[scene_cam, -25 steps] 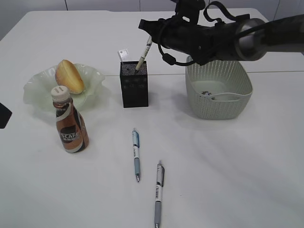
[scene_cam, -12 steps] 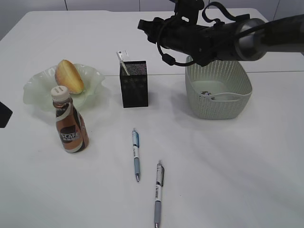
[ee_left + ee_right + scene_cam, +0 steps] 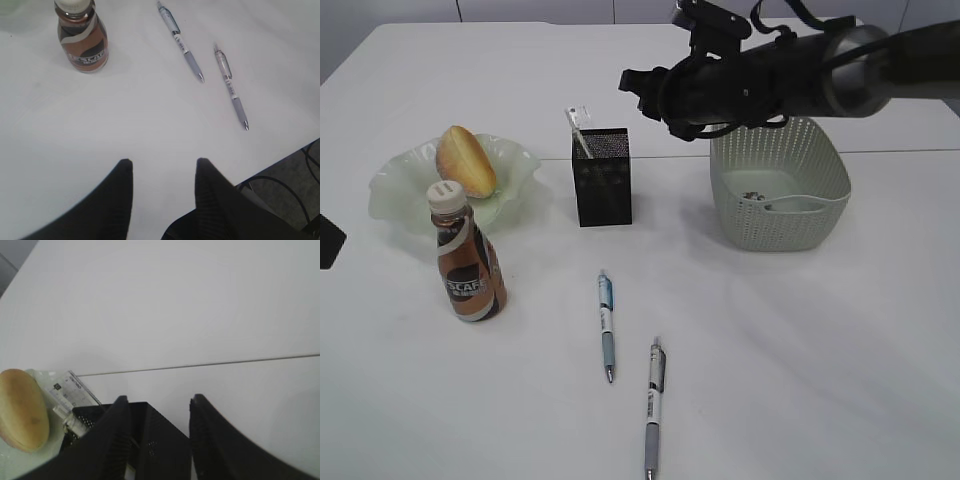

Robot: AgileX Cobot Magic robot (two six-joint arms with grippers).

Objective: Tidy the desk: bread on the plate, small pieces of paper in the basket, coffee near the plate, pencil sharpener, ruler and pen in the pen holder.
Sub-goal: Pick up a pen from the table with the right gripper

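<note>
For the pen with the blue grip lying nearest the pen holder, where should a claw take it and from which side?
Grip the blue-grip pen around mid-barrel, coming straight down from above. It lies flat on the desk with its length running toward and away from the camera, so the fingers should close across it, from its left and right. The grey pen lies apart from it, so there looks to be room for the fingers.
</note>
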